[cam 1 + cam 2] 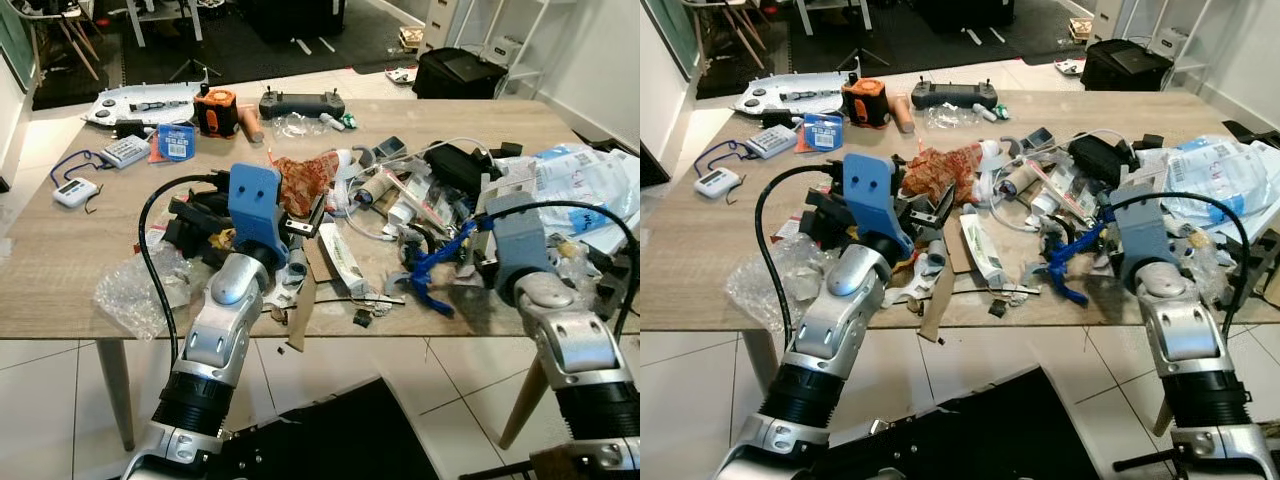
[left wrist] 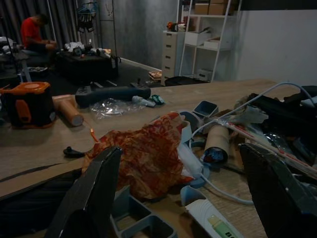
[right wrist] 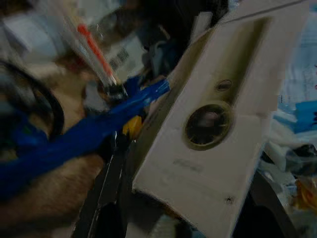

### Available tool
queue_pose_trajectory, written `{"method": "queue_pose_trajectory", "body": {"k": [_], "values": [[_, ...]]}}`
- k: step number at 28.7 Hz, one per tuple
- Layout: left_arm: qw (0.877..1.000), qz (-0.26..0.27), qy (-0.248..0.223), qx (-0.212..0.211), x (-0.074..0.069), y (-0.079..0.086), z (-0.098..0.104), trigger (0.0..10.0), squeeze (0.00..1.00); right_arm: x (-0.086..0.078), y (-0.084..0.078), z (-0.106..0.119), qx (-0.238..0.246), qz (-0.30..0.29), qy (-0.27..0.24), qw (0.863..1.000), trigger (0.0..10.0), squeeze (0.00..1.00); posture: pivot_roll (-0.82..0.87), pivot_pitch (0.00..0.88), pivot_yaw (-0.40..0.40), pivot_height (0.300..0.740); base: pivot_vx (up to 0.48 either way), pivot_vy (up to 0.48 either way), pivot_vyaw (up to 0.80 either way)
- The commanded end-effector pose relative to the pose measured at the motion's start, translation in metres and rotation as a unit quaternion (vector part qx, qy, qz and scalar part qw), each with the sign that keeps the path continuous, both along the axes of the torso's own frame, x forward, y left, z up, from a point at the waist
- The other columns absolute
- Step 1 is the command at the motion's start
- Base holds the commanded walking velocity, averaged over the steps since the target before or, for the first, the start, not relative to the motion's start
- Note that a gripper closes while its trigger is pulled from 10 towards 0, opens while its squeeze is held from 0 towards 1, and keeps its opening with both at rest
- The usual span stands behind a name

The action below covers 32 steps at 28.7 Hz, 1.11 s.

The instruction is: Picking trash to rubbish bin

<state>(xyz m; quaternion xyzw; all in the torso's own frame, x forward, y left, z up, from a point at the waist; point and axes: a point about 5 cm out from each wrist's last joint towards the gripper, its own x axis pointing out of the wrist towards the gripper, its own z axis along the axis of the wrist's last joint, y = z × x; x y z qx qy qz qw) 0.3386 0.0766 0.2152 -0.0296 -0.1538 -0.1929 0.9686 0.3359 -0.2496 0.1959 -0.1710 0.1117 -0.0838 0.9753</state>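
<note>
Trash covers the wooden table: a crumpled orange-red wrapper, a cardboard tube, a white tube, a twisted blue plastic strip, and clear bags. My left gripper hovers open just short of the wrapper, its black fingers spread wide. At the table's front right, my right gripper stands open at the blue strip. A white cardboard piece with a round hole lies between its fingers; I cannot tell whether they touch it.
At the back lie a black controller, an orange device, a calculator and a white timer. A crumpled clear bag sits front left. A black bag lies on the floor below. A person in red sits far off.
</note>
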Motion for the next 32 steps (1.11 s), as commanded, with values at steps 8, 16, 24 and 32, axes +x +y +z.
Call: {"method": "queue_pose_trajectory", "body": {"k": [8, 16, 24, 32], "values": [[1.0, -0.002, 0.006, 0.011, 0.0, 0.0, -0.004, 10.0, 0.0, 0.006, 0.021, 0.016, 0.199, 0.037, -0.1, 0.974, 10.0, 0.0, 0.01, 0.126, 0.028, 0.74, 0.0, 0.0, 0.0], [1.0, -0.003, 0.006, 0.012, 0.0, 0.001, -0.005, 10.0, 0.0, 0.008, 0.022, 0.016, 0.223, 0.012, -0.105, 0.969, 10.0, 0.0, 0.01, 0.109, 0.025, 0.74, 0.0, 0.0, 0.0], [1.0, -0.005, 0.004, 0.014, 0.0, 0.0, -0.005, 10.0, 0.0, 0.0, 0.012, -0.013, -0.086, 0.05, 0.073, 0.992, 10.0, 0.0, 0.01, 0.102, 0.021, 0.74, 0.0, 0.0, 0.0], [1.0, -0.002, 0.005, 0.013, 0.0, 0.001, -0.005, 10.0, 0.0, -0.016, -0.024, -0.015, -0.176, 0.017, 0.127, 0.976, 10.0, 0.0, 0.01, 0.11, 0.022, 0.74, 0.0, 0.0, 0.0]]}}
